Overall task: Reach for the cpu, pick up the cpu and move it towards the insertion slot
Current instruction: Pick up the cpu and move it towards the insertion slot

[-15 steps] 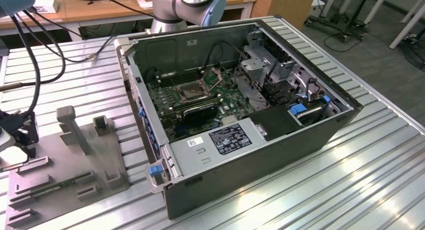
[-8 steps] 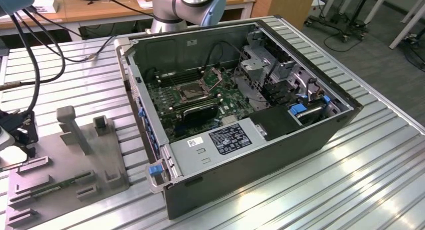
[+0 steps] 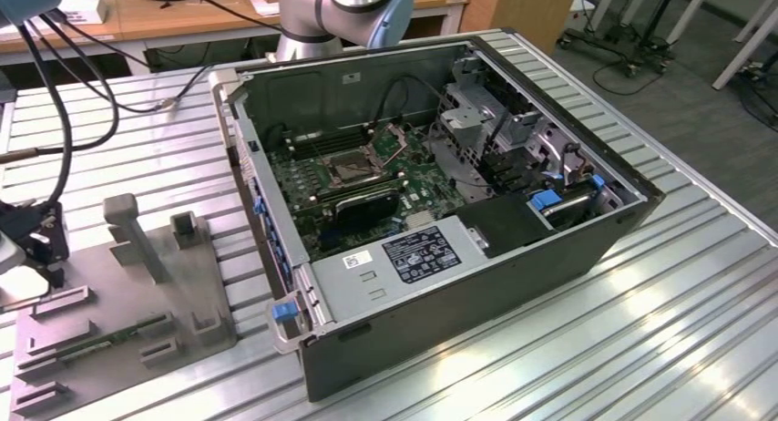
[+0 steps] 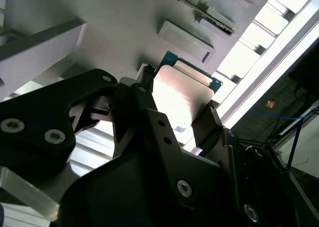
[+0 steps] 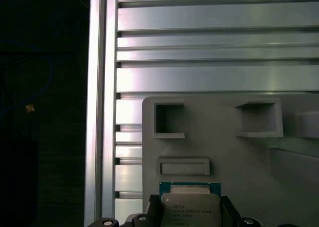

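Second wrist view: end effector [image 4: 177,101] pinches the cpu [image 4: 180,90] by opposite edges.

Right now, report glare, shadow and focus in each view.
Second wrist view: strong glare washes out the top of the cpu, and the gripper is a dark mass in sharp focus in front. First wrist view: the cpu is evenly lit, the table slats gleam, beyond their edge is near black. Exterior view: sheen on the table, the computer case interior shaded.

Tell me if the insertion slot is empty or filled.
Empty: the slot shows a dark centre; the cpu is at the gripper, at the tray.
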Robot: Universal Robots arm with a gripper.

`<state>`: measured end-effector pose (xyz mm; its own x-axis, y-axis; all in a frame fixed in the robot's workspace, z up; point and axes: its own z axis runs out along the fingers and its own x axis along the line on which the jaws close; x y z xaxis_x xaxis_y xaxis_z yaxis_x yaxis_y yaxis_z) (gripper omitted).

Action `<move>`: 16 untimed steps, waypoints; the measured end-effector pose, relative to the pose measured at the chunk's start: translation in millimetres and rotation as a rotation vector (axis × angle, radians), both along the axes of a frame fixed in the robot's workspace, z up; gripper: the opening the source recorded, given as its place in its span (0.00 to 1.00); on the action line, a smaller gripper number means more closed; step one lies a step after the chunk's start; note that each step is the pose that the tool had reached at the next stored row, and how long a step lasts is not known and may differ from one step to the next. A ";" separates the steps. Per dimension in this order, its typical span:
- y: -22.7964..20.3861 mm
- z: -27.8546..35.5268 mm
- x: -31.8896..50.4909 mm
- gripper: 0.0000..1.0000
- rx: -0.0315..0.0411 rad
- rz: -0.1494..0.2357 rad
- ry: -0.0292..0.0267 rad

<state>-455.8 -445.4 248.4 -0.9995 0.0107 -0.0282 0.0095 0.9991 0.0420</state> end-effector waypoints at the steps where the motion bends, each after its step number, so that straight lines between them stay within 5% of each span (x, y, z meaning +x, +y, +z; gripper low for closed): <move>1: 0.0 0.5 0.0 0.55 0.0000 0.000 -0.0001; 16: 0.0 8.8 0.0 0.55 0.0001 0.000 -0.0002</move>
<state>-455.8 -445.4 257.2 -0.9995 0.0107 -0.0284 0.0095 0.9991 0.0421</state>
